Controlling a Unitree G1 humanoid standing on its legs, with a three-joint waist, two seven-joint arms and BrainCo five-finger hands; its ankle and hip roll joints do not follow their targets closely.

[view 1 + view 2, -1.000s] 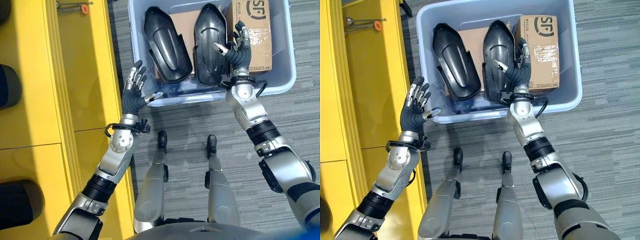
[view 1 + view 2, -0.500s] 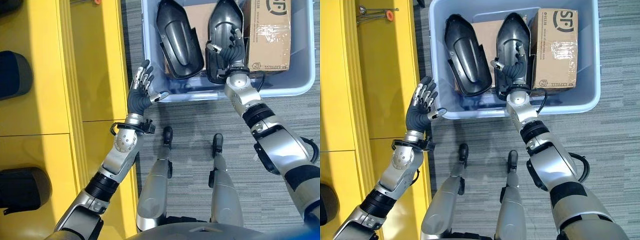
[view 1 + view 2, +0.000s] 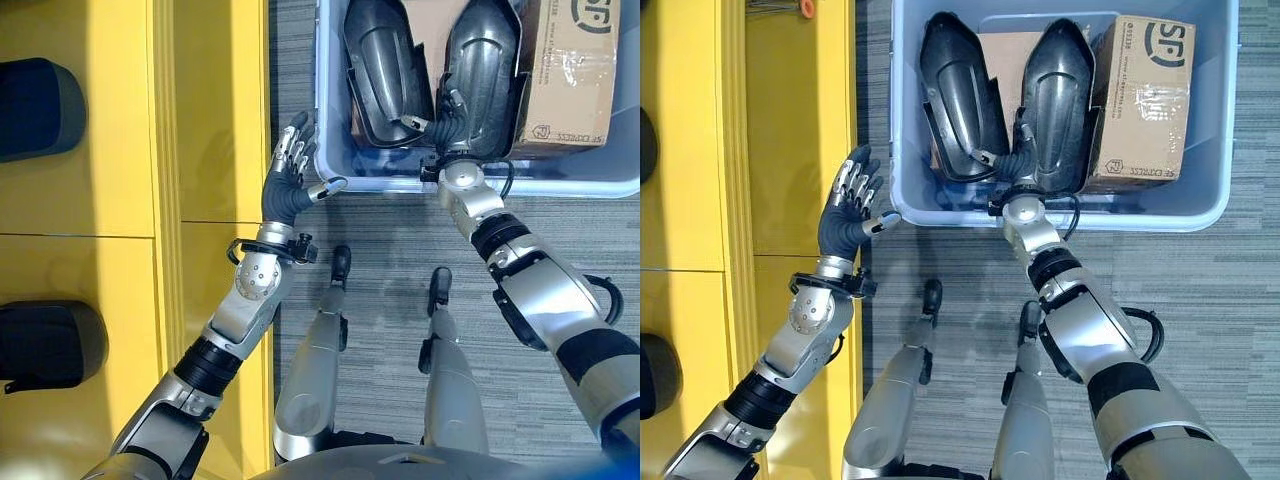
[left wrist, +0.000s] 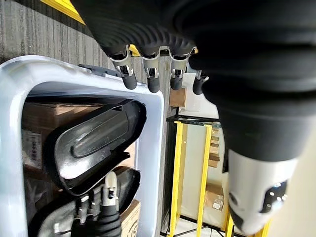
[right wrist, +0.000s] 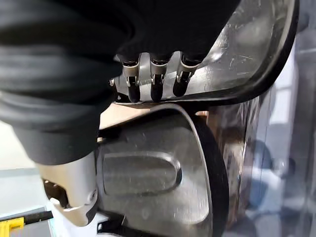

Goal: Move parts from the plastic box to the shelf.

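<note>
- The box [image 3: 1060,215] is a pale blue tub on grey carpet [image 3: 1200,300], ahead of the robot and just right of the yellow shelf [image 3: 130,230].
- Two black moulded parts stand side by side inside the box: the left part [image 3: 960,95] and the right part [image 3: 1060,100], both lengthwise, their near ends by the box's near wall.
- A carton [image 3: 1145,100] sits in the box's right half, touching the right part's outer side; another brown carton [image 3: 1002,60] shows between and behind the two parts.
- The right hand [image 3: 1012,165] reaches over the box's near wall, at the near end of the right part, in the gap between the two parts.
- In the right wrist view its fingers [image 5: 153,81] lie along the rim of the right part [image 5: 247,44], spread open; the thumb sits apart on the other side. I cannot tell whether they touch the rim.
- The left hand [image 3: 290,180] hovers outside the box, at its near left corner, above the shelf's edge.
- Its fingers are spread and straight, thumb stretched toward the box wall, holding nothing.
- Dark items [image 3: 40,105] rest on the shelf's far left side, another [image 3: 40,345] nearer the robot.
</note>
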